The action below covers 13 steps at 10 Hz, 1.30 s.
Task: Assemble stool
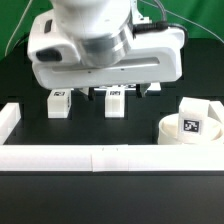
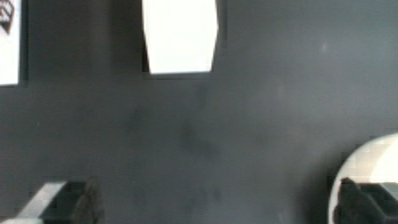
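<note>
The round white seat [image 1: 190, 130] with a tagged white block standing on it lies on the black table at the exterior view's right. Its edge shows in the wrist view [image 2: 377, 165]. Two white leg blocks stand upright side by side, one [image 1: 57, 103] on the left and one [image 1: 115, 102] near the middle. In the wrist view one leg block [image 2: 182, 38] lies ahead and another [image 2: 9, 40] is at the frame edge. My gripper [image 1: 120, 88] hovers above and just in front of the blocks. In the wrist view the gripper [image 2: 214, 205] is open with only bare table between the fingertips [image 2: 63, 200]. A third leg stands on the round seat.
A long white border rail [image 1: 100, 158] runs along the front of the table. A second rail [image 1: 10, 122] runs along the exterior view's left side. The arm's large white hand [image 1: 100, 50] hides the table behind the blocks.
</note>
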Tool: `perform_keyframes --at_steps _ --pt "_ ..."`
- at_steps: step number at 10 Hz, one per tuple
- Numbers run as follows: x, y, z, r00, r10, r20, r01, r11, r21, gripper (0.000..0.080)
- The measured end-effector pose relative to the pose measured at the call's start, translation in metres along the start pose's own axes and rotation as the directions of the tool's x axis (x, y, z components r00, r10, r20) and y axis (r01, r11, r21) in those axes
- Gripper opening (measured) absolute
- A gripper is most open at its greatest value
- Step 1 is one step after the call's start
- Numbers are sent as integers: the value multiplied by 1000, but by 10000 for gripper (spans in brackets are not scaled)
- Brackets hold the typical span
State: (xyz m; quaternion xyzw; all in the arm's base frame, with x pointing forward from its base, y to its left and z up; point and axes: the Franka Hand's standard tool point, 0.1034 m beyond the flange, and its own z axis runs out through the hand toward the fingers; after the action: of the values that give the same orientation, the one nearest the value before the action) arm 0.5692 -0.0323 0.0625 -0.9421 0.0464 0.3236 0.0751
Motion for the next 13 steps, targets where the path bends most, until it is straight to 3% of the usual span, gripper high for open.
perform_keyframes --at_steps 1,2,6,7,8,9,13 --pt "-8 5 8 992 1 128 -3 1000 12 649" --pt "0 7 7 991 -15 130 15 1000 -4 649" --pt "-5 6 15 985 -11 173 11 1000 -2 649" --pt "-11 3 36 976 -4 220 5 1000 -6 649" --pt "-13 2 49 969 -5 247 12 1000 -28 649" --pt "-14 -1 53 967 -5 257 14 999 -34 649" --pt "-13 1 53 967 -4 254 13 999 -32 649"
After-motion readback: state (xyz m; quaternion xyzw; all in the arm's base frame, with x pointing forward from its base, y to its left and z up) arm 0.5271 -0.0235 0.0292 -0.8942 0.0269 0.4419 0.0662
